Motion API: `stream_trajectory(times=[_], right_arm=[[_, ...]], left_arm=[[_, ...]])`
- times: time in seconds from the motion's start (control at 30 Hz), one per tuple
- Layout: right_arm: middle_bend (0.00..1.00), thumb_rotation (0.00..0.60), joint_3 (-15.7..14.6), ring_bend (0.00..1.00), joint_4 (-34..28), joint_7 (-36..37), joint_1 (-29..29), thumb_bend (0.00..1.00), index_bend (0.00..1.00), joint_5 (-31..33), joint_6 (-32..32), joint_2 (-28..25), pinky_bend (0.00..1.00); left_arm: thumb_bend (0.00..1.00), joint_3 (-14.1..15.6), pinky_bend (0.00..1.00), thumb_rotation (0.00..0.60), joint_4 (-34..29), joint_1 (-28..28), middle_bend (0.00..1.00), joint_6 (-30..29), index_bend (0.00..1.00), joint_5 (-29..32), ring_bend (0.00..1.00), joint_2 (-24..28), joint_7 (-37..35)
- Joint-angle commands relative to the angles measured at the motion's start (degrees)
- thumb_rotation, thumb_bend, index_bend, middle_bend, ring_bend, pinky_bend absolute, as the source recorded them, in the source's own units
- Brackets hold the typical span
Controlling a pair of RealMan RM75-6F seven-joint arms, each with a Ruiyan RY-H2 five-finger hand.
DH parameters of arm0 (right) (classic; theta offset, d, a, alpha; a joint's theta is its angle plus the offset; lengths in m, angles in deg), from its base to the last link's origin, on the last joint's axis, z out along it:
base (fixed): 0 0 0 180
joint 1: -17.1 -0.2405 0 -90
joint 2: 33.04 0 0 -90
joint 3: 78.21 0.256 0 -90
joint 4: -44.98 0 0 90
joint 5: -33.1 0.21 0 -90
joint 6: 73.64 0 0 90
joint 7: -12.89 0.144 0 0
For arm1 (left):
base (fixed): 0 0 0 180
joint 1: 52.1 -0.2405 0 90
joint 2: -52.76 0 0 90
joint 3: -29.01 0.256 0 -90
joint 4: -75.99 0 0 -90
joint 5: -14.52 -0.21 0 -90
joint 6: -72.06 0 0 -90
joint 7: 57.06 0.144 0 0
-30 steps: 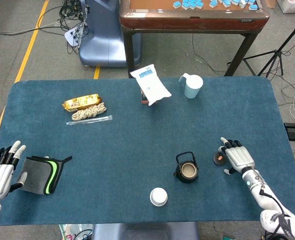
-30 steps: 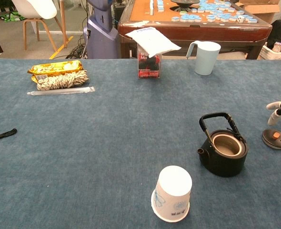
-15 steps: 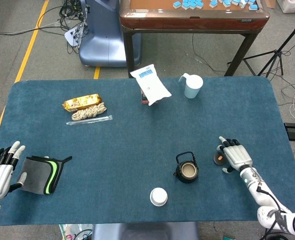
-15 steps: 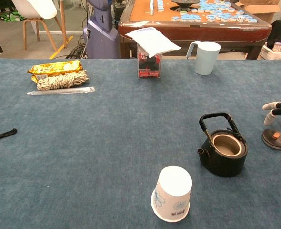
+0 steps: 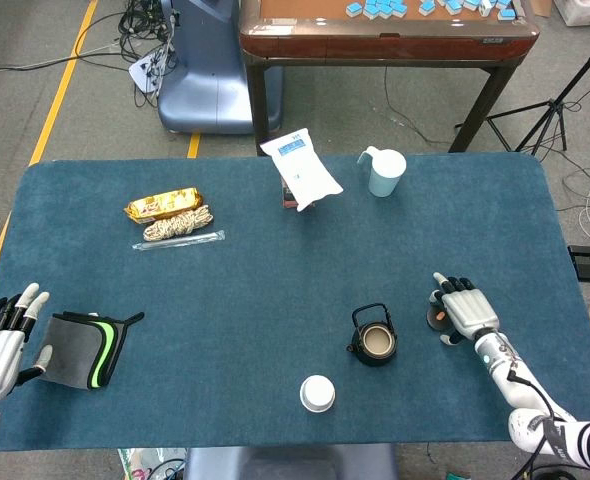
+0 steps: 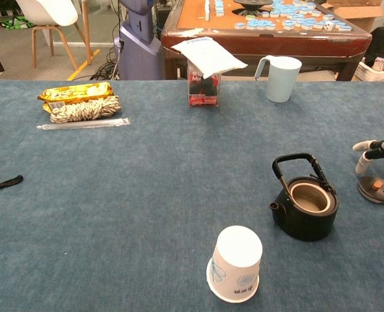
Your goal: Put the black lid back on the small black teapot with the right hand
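Right robot hand (image 5: 466,312) shifted slightly toward small black cast-iron teapot (image 5: 373,340) since earlier frame, fingers spread apart, holding nothing, now over round black lid with orange knob (image 6: 377,189). Lid flat on blue felt surface (image 5: 275,280), beneath fingers; contact unclear. Teapot open, upright, well left of hand. Left robot hand (image 5: 1,338) unchanged, fingers apart, beside grey pouch with green stripe (image 5: 80,348). Dark box under white packet (image 6: 204,83) reads "Mix"; rest illegible.

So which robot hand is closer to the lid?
The right robot hand: it hovers over the black lid beside the open teapot. The left robot hand is across the table.
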Motion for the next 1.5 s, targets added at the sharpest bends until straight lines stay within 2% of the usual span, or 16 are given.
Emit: stream_trajectory(times=[0.03,1.5], right_arm=[[0.00,0.600,-0.08,0.00,0.13,-0.10,-0.12,0.21,0.27,0.18,-0.01,0.15,0.00],[0.00,0.600,-0.82,0.00,0.65,0.36,-0.50,0.21,0.38,-0.21,1.17,0.90,0.00]], left_arm=[[0.39,0.00,0.00,0.600,0.25,-0.03,0.00,0.00,0.00,0.00,0.00,-0.07,-0.28],[0.39,0.07,0.00,0.600,3.06,-0.73,0.00,-0.87,0.00,-0.54,0.00,-1.07,-3.57]])
